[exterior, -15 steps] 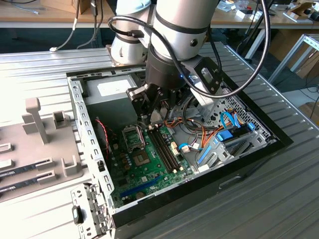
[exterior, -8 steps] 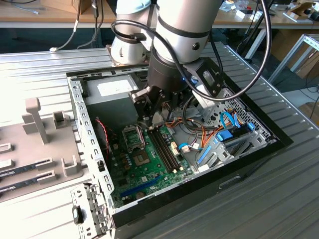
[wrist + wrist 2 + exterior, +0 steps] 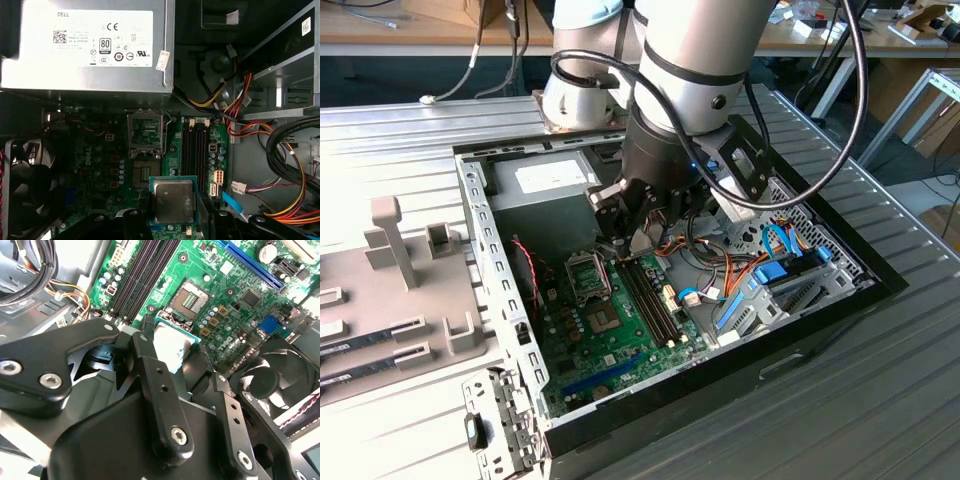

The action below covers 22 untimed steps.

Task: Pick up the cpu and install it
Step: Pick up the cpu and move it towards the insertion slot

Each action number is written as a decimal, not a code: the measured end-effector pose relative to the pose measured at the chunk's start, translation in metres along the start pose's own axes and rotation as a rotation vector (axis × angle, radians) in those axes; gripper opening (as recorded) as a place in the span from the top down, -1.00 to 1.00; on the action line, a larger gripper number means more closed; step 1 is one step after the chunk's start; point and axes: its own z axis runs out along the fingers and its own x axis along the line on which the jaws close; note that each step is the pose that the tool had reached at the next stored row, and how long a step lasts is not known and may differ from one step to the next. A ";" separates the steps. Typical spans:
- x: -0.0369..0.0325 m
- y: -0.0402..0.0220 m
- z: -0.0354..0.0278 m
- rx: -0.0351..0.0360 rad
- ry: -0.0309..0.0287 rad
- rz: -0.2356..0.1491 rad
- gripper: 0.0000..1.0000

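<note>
Gripper point(image 3: 632, 225): set low inside the case point(image 3: 477, 225), over the board, closed narrow on the cpu.
Cpu point(image 3: 173, 201): pinched by its edges between the fingers point(image 3: 150, 375), metal top turned to the wrist; carried above the board, not yet seated.
Socket point(image 3: 146, 131): seen open, its frame lifted toward the power supply point(image 3: 85, 45); nothing is seen lying in it.
Line-up: not yet over the socket. In the first wrist view the cpu is seen off the socket; in the second wrist view it is seen over a metal frame edge.
Risk, offset: if the cpu is lowered off-centre or turned the wrong way, the socket contacts could be bent and the green rim chipped.
Risk, wrong spot: the lifted frame sits just beside the socket, so a small aiming error could see the cpu pressed onto it.
Risk, slip: only a thin rim is gripped, so a nudge against the lifted frame could tilt the cpu and leave it wedged or dropped onto the board.
Risk, crowding: the memory slots point(image 3: 196, 147) lie just beside the socket, and a finger could be scraped along them.
Risk, snag: cables point(image 3: 280, 150) are bunched near the wrist and could be caught and dragged.
</note>
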 end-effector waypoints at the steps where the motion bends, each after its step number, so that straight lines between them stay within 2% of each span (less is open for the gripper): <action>1: -0.0008 -0.0002 0.0007 0.0001 0.0000 0.000 0.05; 14: -0.0070 -0.0027 0.0085 0.0002 0.0000 0.000 0.05; 22: -0.0098 -0.0038 0.0106 0.0002 0.0000 0.000 0.05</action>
